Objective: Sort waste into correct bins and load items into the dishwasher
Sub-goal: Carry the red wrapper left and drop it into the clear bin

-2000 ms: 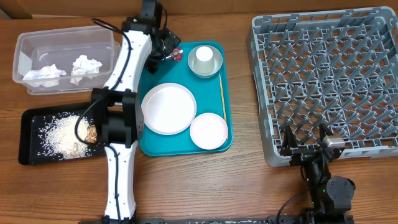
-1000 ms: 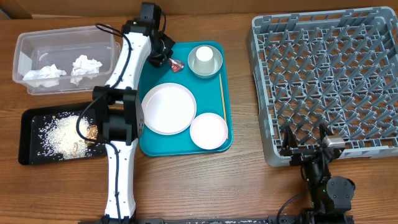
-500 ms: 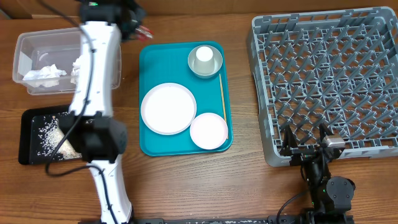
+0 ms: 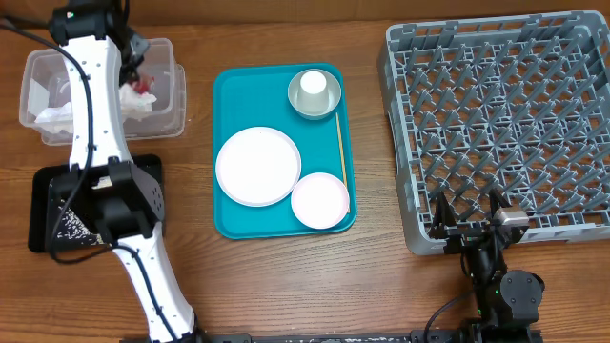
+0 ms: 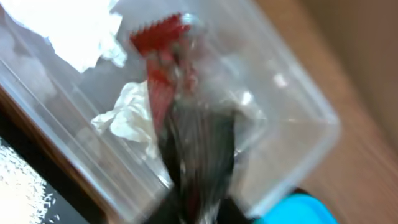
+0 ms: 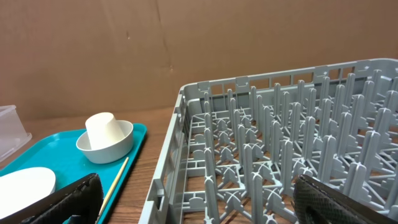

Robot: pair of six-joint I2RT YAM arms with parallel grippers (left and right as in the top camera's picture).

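Shows crinkled red-and-white wrapper [image 5: 160,53] at the tip of left end effector [image 5: 183,109] over clear plastic rectangular tub [image 4: 177,95], grip too blurred to tell; leaves white and grey dishes [image 4: 257,167] unracked on flat teal tray [image 4: 229,221], well left of spread right end effector [image 4: 469,221].

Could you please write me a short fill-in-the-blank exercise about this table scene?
The white cup sits upside down in the grey ___.
The red wrapper is at the clear ___.
The large plate lies on the teal ___.
Answers: bowl; tub; tray.
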